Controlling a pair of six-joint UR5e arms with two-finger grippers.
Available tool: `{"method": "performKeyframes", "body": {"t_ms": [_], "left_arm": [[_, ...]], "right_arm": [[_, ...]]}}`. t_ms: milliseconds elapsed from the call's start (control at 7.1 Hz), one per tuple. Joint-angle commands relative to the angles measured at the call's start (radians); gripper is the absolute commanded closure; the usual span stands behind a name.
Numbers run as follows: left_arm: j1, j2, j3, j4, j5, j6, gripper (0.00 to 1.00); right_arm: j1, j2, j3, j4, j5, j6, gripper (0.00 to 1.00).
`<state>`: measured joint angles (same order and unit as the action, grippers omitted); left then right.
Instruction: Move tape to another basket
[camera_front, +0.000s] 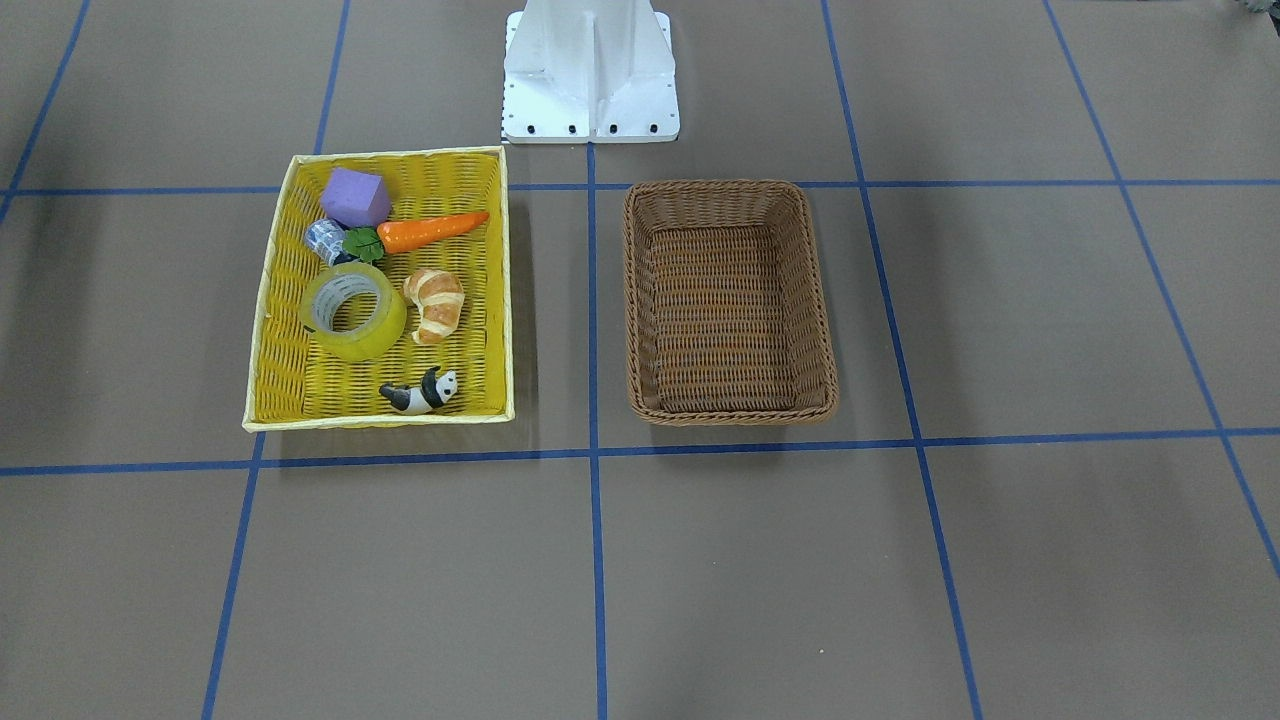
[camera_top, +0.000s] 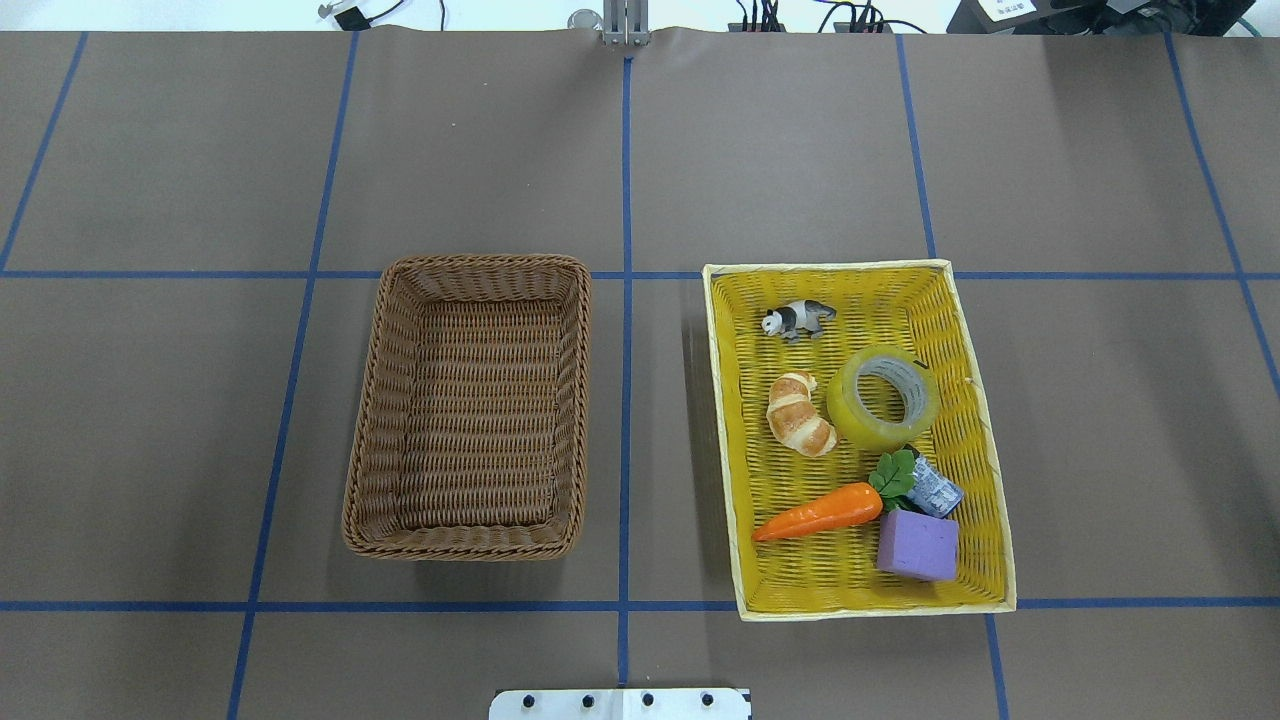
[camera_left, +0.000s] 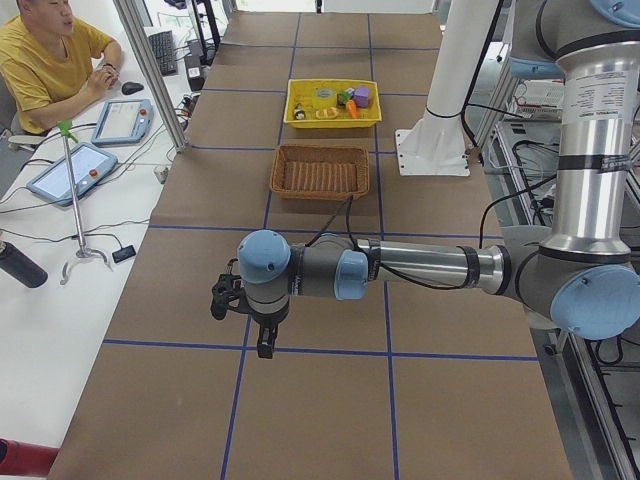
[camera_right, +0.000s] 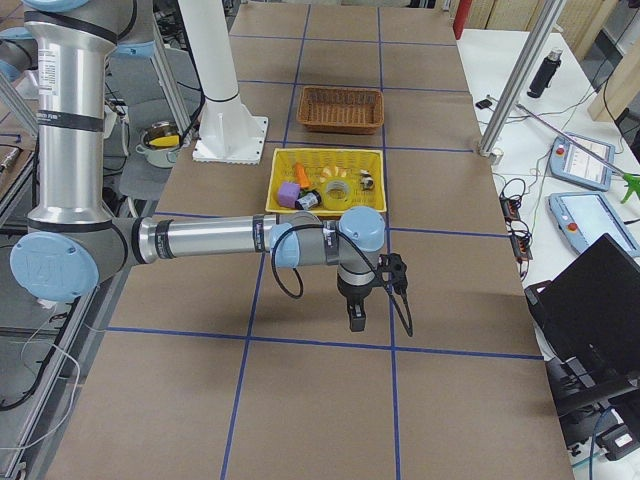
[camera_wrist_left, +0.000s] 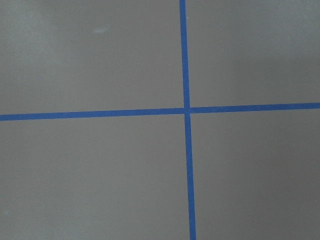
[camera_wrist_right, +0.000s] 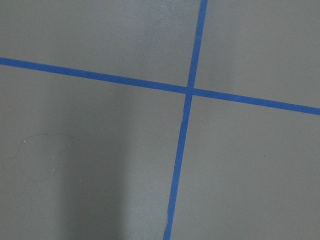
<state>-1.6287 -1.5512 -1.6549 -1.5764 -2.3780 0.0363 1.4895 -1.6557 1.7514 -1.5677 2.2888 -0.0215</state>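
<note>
On the desk (camera_top: 150, 450), near its robot-side edge, the tray (camera_top: 825, 267) lies right of centre and the basket (camera_top: 470, 540) left, apart, the tape (camera_top: 850, 415) sits in the tray, and the left claw (camera_left: 262, 345) and right claw (camera_right: 357, 318) hang toward the desk's ends, their opening impossible to tell.

We see a brown tabletop (camera_top: 150, 450) gridded with blue tape lines (camera_top: 627, 160), and along one side a white desk (camera_left: 40, 340) bearing a tablet-like pendant (camera_left: 72, 170), where a person (camera_left: 45, 65) in a yellow shirt sits beside a slanting aluminium post (camera_left: 150, 72), all evenly lit.
</note>
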Motion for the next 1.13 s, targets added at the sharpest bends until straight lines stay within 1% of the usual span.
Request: {"method": "performKeyframes", "body": {"t_ms": [0,141,282,423,704,845,986], "left_arm": [[0.0,0.0,-0.003,0.001,-0.001,0.004,0.01],[0.0,0.0,-0.012,-0.001,-0.001,0.004,0.01],[0.0,0.002,-0.029,-0.001,0.0,0.005,0.01],[0.001,0.0,-0.035,-0.001,-0.001,0.005,0.01],[0.003,-0.029,-0.042,-0.002,-0.01,-0.007,0.01],[0.003,-0.039,-0.055,-0.002,-0.01,-0.006,0.01],[0.003,-0.041,-0.055,-0.002,-0.01,-0.006,0.01]], "right_arm": [[0.0,0.002,0.0,0.0,0.003,0.011,0.0],[0.0,0.007,0.017,0.0,0.008,0.012,0.0],[0.0,0.014,0.055,-0.002,0.011,0.012,0.0],[-0.002,0.016,0.059,-0.002,0.009,0.012,0.0],[-0.002,0.094,0.053,0.024,0.003,0.012,0.0],[-0.002,0.127,0.043,0.079,-0.002,0.012,0.0],[0.0,0.128,0.054,0.159,0.014,0.017,0.0]]}}
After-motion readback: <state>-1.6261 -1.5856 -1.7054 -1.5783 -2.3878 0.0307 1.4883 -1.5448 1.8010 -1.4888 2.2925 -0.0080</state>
